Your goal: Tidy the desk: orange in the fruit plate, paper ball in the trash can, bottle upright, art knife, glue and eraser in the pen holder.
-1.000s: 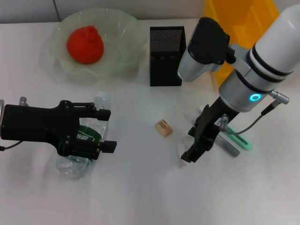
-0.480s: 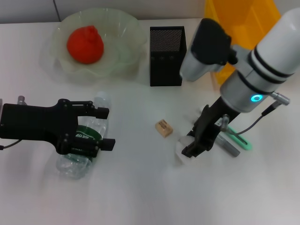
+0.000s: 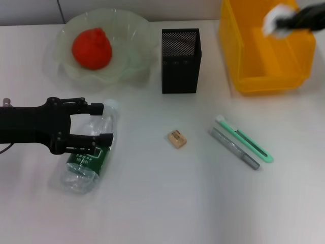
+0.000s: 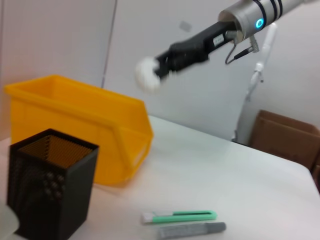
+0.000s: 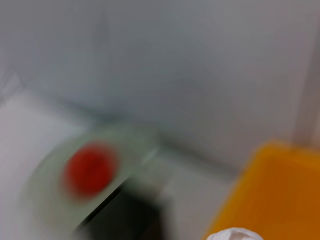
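White paper ball (image 3: 274, 21) is pinched in the right gripper (image 3: 282, 21) above the yellow bin (image 3: 264, 76); let go once fully over the opening. Left gripper (image 3: 96, 123) hovers spread above the lying bottle (image 3: 87, 157), w/o squeezing yet.

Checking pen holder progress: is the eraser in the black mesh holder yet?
No, the eraser lies on the table between the bottle and the two pens, apart from the pen holder.
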Controlling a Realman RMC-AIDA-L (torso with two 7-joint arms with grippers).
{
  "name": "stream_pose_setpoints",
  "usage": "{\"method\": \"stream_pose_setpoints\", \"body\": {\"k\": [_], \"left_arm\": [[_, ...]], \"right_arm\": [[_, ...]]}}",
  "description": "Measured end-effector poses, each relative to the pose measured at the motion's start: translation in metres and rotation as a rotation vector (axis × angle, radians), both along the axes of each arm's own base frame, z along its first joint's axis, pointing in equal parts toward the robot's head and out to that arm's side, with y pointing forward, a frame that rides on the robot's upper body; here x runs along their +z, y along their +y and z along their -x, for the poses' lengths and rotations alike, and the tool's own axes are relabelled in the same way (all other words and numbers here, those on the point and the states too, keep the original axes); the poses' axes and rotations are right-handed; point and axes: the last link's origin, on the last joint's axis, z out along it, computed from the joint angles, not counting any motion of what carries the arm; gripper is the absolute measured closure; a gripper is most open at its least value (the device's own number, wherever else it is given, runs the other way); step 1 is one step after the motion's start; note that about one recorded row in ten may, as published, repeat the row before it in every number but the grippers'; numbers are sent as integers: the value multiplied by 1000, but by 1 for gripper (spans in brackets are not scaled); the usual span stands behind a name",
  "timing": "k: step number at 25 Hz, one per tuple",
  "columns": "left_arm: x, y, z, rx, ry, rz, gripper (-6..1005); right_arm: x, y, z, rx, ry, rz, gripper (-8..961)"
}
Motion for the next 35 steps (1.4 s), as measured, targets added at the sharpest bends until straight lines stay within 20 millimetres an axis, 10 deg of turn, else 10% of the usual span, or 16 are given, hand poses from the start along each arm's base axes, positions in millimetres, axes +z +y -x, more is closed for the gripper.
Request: {"method": "stream_pose_setpoints", "body": {"k": [7,16,28,35], "left_arm": [[-1,2,8,50,5,-36,160],[3,11,1,101,-34,-53,160],[9,50,-29,411,55,-24,161],[2,69,-44,609,252,-13,161]], "right_arm": [[-10,20,-43,-4,128,-179,505],[-27,21,-47,26,162,-176,371],[-44,-72,-59,354,318,72,111],[-100,-130,-85,581,390,84,111]]}}
